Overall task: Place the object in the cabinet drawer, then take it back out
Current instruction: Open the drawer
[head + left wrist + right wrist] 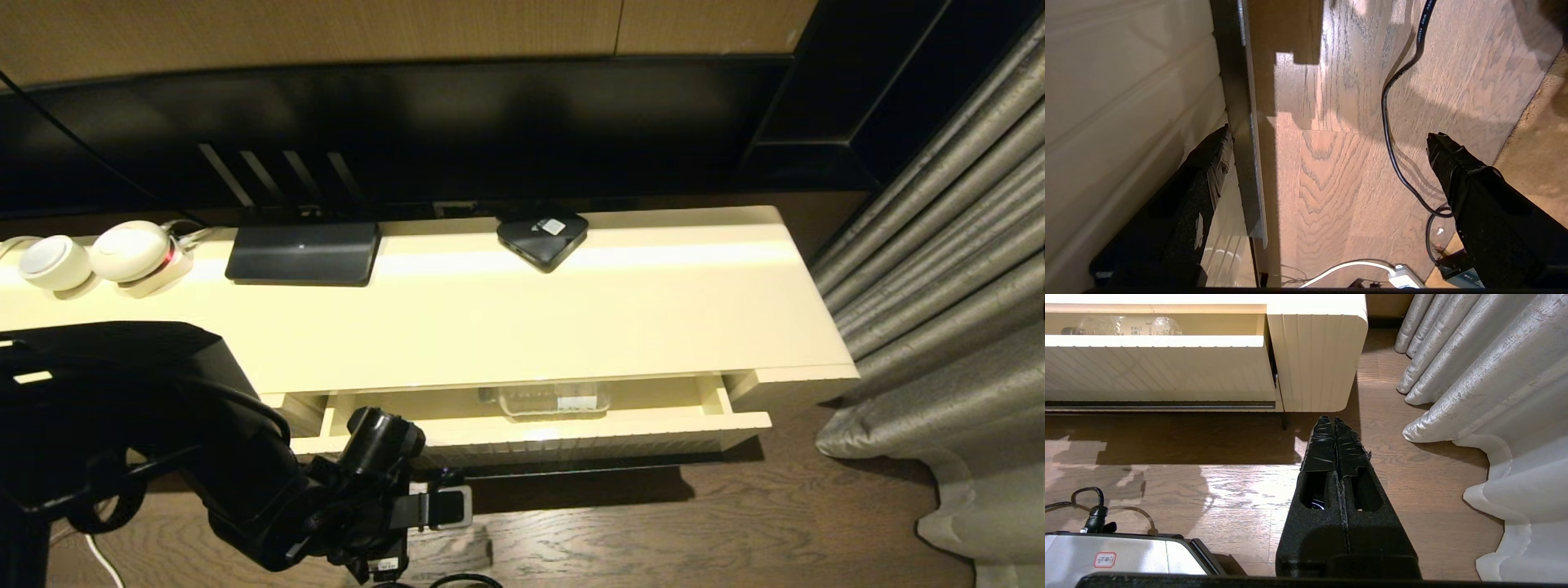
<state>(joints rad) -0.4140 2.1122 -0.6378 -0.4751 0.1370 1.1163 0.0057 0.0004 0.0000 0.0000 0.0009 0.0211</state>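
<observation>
Now at the midpoint, judging by the layout: small clear water bottle (553, 401) lying on its side inside the cabinet drawer (531, 437), toward the middle of the opening, label up, so the putting-in half looks done. Drawer only part-way out of the long low cream cabinet (522, 327), its ribbed front proud of the carcass, bottle half tucked under the top's overhang. Left gripper (441, 508) down low in front of the drawer's left end, below the ribbed face, fingers (1478, 196) spread wide and holding nothing; in the left wrist view one finger close against the cream front by the dark slot handle (1241, 134), the other out over the wood floor (1331, 163) and a black cable (1392, 134). Whether that finger actually touches the panel: cannot tell. Right gripper (1336, 428) parked well off to the side above the floor near the grey curtain (1474, 367), fingers pressed together, empty. Next move likely one of two: hooking the handle to shift the drawer, or lifting up and over the front lip to reach in. Either way, needs a rise clear of the ribbed face, then a sideways travel toward the bottle, with little headroom under the overhang for wide fingers.
</observation>
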